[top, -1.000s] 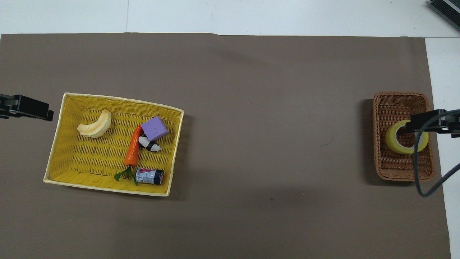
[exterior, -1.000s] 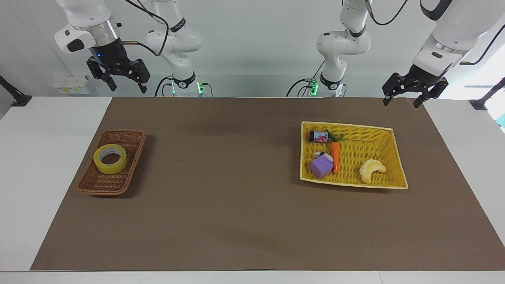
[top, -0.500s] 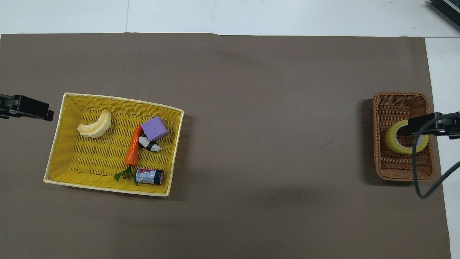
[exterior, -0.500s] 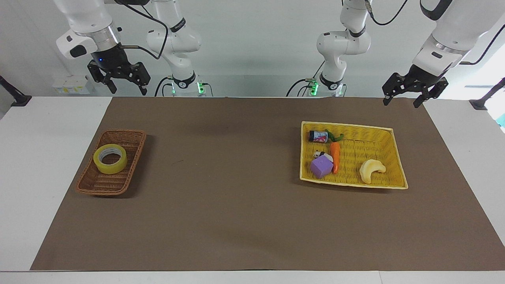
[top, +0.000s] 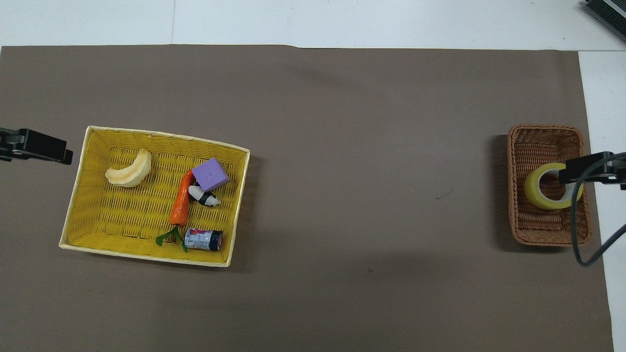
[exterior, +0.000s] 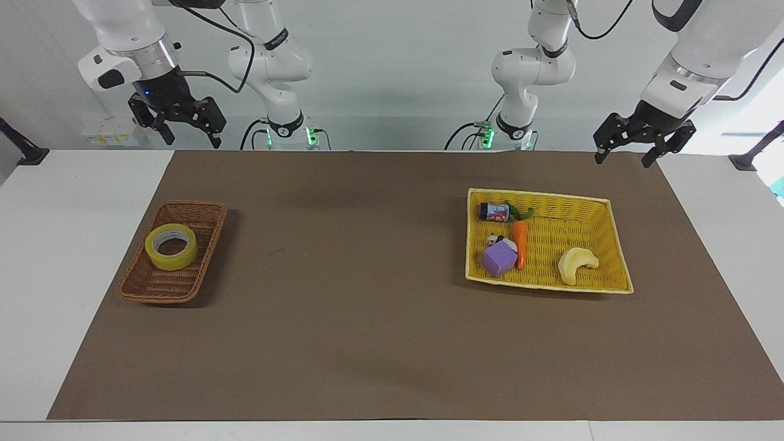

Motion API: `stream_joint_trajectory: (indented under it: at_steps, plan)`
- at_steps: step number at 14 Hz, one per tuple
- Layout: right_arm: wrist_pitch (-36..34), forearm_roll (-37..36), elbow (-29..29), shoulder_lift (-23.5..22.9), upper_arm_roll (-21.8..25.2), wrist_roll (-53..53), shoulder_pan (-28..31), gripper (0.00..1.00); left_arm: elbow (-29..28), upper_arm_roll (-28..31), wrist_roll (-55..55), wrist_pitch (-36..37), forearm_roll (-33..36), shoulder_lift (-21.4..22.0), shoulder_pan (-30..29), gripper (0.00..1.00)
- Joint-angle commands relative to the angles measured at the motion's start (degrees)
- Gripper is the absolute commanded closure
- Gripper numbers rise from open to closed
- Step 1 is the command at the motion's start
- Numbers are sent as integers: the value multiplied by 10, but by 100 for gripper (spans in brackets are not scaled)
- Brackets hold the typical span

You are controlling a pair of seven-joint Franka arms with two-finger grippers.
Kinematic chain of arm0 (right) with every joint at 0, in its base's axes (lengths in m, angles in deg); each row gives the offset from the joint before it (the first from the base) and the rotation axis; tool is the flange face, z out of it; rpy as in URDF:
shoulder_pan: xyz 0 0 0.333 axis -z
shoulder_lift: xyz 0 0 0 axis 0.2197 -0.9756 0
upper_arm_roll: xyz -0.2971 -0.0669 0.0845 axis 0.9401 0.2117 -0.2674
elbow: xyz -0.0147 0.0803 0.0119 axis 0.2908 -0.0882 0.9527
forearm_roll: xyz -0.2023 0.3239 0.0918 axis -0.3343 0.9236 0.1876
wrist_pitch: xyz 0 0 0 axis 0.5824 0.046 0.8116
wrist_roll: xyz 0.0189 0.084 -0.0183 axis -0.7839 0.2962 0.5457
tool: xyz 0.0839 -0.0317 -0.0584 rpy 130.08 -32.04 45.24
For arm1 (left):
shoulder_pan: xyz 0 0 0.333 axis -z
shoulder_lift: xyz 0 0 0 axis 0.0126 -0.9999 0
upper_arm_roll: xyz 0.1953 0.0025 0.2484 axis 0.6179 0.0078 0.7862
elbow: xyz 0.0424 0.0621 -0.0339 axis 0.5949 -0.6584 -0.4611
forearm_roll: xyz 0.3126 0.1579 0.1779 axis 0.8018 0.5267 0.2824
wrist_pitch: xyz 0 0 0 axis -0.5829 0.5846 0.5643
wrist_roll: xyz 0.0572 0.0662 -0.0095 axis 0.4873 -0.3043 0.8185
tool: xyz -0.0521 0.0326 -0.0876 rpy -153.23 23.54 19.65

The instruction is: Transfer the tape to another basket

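My right pincer [exterior: 177, 125] is up in the air with its jaws spread and nothing between them, over the edge of the desk at the right arm's end. Over the last second it has barely moved, staying near the small brown woven wicker basket [exterior: 138, 289]. From overhead it overlaps the roll, but the facing view shows it well clear.

The wide roll of yellow translucent tape with the pale cardboard core [exterior: 171, 246] lies flat in that wicker basket, in the half nearer the robots, untouched. Nothing about it has shifted.

My left pincer [exterior: 631, 149] waits, also open and empty, over the desk's edge at the left arm's end, and has not moved.

Near it sits the large bright yellow flat woven tray basket [exterior: 603, 211], holding a pale banana-shaped toy [exterior: 577, 264], an orange carrot toy [exterior: 520, 242], a purple cube [exterior: 499, 258] and a small can [exterior: 494, 212].

I read the stillness as either the move being finished with the tape set down here, or a wait before a pick. I cannot tell which from this.
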State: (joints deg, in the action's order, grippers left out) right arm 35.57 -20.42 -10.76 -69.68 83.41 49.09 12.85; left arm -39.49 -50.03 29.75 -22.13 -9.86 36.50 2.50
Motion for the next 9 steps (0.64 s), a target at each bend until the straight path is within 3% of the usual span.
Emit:
stream_joint_trajectory:
  at_steps: [1,9]
  plan:
    - [8,-7,-15,13,-4,19,5,0,-22,-5,-7,-14,11,17,-7,0]
    - [10,-6,-19,16,-5,47,5,0,-22,-5,-7,-14,11,17,-7,0]
